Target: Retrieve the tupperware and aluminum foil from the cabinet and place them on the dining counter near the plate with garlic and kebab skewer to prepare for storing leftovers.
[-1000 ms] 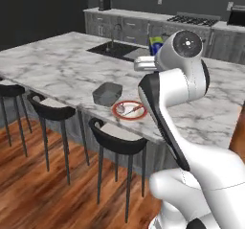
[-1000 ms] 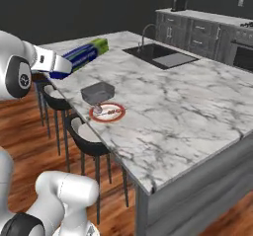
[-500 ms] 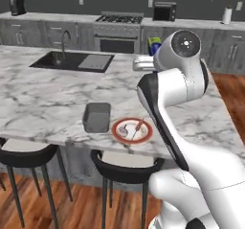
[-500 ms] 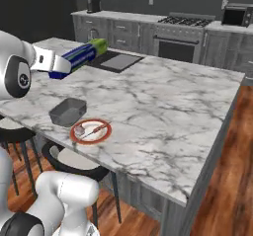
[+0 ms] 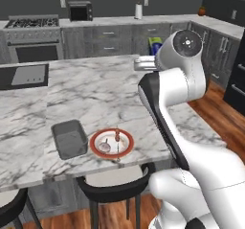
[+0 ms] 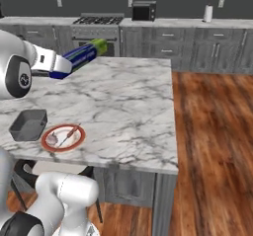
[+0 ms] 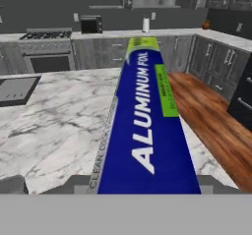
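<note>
Currently the gripper (image 6: 58, 68) is closed on the aluminum foil box (image 6: 81, 57), a long blue carton with a green end, gripped at its near end so the box projects straight ahead from the hand. Seen from the right base camera, it hangs above the marble dining counter (image 6: 128, 106), clear of the surface, pointing toward the far kitchen wall. In the hand view the aluminum foil box (image 7: 146, 126) runs up the middle of the frame with "ALUMINUM FOIL" legible along its top face; the fingertips themselves are hidden under the carton.

On the dining counter (image 5: 95, 94), near the front edge, sits the plate (image 5: 112, 143), red-rimmed, with the kebab skewer (image 5: 116, 138) lying across it and the garlic (image 5: 106, 147) a small pale item beside the skewer. The tupperware (image 5: 69, 138), a grey open container, rests just beside the plate on its left as the left base camera sees it, close but contact cannot be confirmed. From the right base camera the same pair shows as tupperware (image 6: 28, 125) and plate (image 6: 63, 137), below the arm.

Background: stove (image 6: 95, 20), microwave (image 6: 144, 11), paper towel roll (image 6: 208, 14) on the rear counter.
</note>
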